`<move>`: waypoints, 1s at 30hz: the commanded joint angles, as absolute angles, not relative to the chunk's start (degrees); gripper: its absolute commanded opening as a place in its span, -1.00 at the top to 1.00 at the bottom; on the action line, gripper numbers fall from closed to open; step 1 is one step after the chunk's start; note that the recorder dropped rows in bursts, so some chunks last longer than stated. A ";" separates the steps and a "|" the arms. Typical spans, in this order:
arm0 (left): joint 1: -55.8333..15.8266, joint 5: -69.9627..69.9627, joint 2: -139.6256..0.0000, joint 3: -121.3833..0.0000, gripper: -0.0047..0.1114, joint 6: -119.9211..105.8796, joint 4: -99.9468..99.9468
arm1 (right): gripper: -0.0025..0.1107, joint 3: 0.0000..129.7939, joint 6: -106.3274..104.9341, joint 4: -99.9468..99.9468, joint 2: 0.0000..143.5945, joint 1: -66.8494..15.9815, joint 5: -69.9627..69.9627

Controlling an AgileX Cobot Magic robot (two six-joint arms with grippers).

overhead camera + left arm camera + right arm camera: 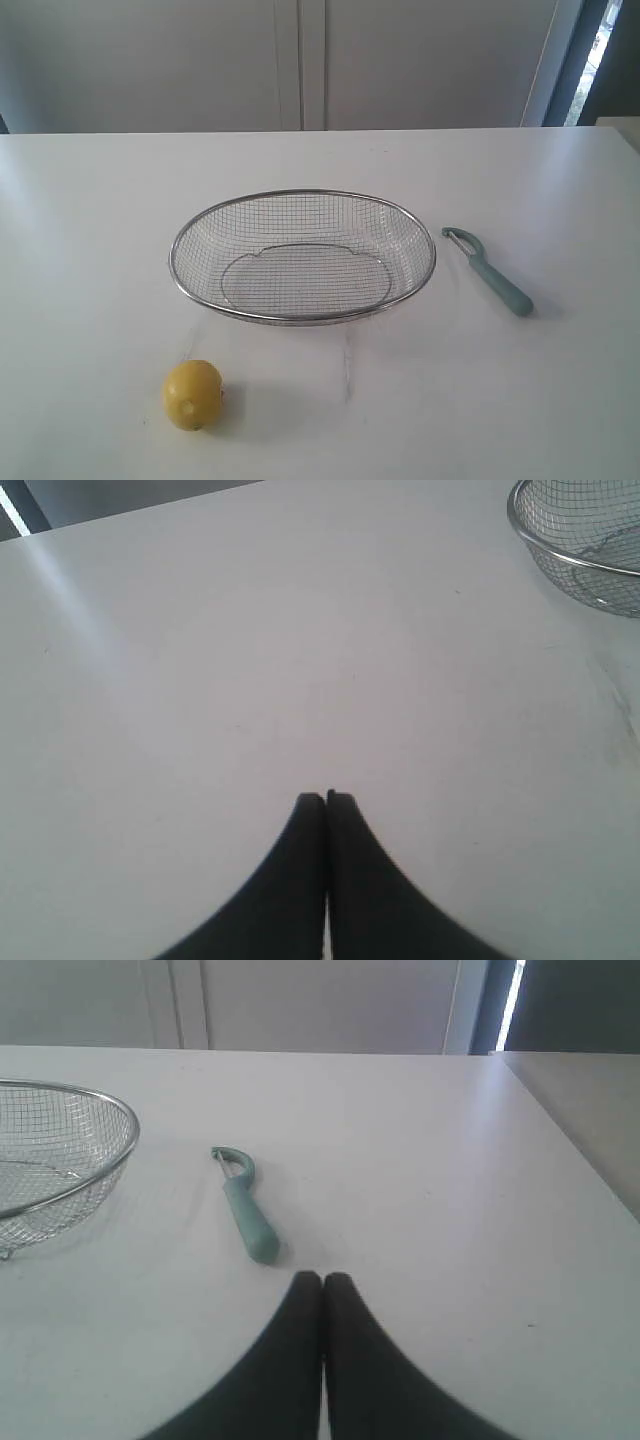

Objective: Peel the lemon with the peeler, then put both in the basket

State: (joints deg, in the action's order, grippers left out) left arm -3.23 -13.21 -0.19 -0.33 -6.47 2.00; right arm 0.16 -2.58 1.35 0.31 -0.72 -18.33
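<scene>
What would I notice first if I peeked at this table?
Probably the wide oval silver wire-mesh basket, sitting empty in the middle of the white table. Next comes the small round yellow lemon, alone in front of the basket toward the left in the exterior view. Then the slim teal-handled peeler with its metal blade, lying to the basket's right.
</scene>
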 commanded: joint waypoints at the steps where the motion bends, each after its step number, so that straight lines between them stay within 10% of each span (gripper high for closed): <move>1: -2.97 -12.97 0.00 0.00 0.92 -6.43 2.10 | 0.96 0.00 -2.81 1.41 0.00 -0.94 -17.94; 30: -2.97 -12.97 0.00 0.00 0.92 -6.43 2.10 | 0.96 0.00 -2.81 1.43 0.00 -0.94 -7.36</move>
